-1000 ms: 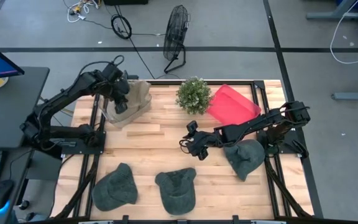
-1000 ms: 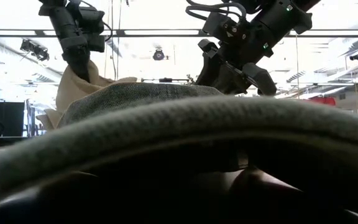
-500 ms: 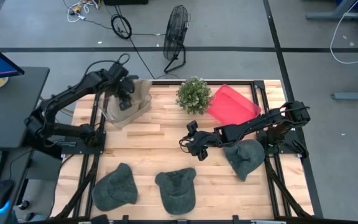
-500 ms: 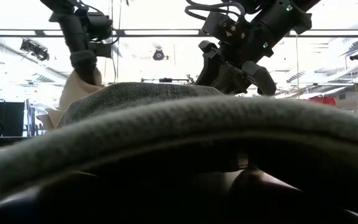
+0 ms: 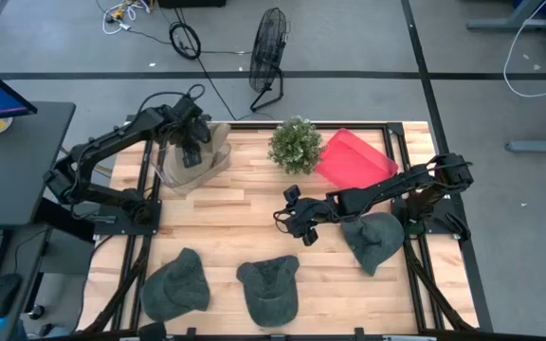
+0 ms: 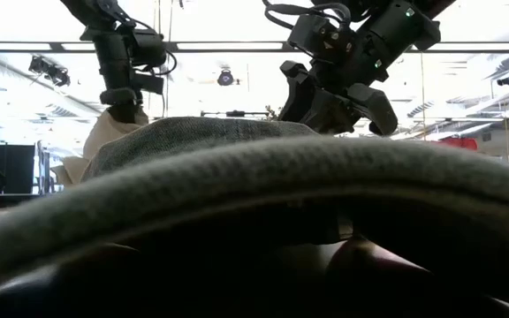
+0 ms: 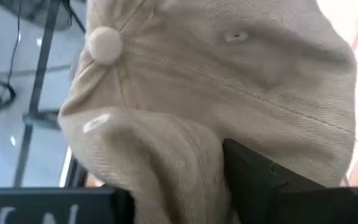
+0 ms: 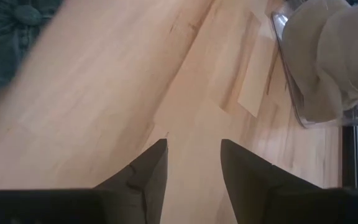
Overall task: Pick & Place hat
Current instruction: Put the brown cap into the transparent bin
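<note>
Left pincer (image 5: 191, 152) is letting go of the beige hat (image 5: 205, 150), bunched right under it over the desk's (image 5: 245, 204) far corner (soft, floppy cloth, so grab folds). Right pincer (image 5: 292, 220) hangs open, empty.

- The left arm is reached from the table's (image 5: 254, 194) left edge toward the far left corner, its wrist bent downward.
- The left gripper (image 5: 190, 149) is held over that corner, its fingers (image 7: 253, 180) part open around cloth, releasing it.
- The right arm is stretched low from the right edge toward the table's middle.
- The right gripper (image 5: 290, 220) is held above the middle, fingers (image 8: 148, 171) parted and empty.
</note>
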Robot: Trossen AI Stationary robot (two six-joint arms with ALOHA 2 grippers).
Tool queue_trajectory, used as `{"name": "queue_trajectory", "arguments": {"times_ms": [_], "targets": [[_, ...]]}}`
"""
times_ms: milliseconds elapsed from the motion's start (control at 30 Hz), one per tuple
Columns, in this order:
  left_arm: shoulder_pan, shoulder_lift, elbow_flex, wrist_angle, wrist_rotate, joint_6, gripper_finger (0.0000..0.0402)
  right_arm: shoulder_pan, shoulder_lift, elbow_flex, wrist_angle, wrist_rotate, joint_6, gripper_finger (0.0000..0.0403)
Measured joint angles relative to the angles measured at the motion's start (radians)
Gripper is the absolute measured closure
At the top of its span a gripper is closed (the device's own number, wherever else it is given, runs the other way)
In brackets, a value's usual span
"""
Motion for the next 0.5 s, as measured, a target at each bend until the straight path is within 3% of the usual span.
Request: {"name": "queue_trajectory", "arguments": {"times_ms": [133,500], "targets": [[-0.001,0.0,0.011,-0.017,-0.006,-0.054,0.0249,-0.008,0.0,0.0,0.0,0.0,0.0,0.025],[-0.057,0.0,0.171,-0.091,-0.008,-0.114,0.0142,-0.009,0.0,0.0,0.001,-0.002,0.0,0.025]]}}
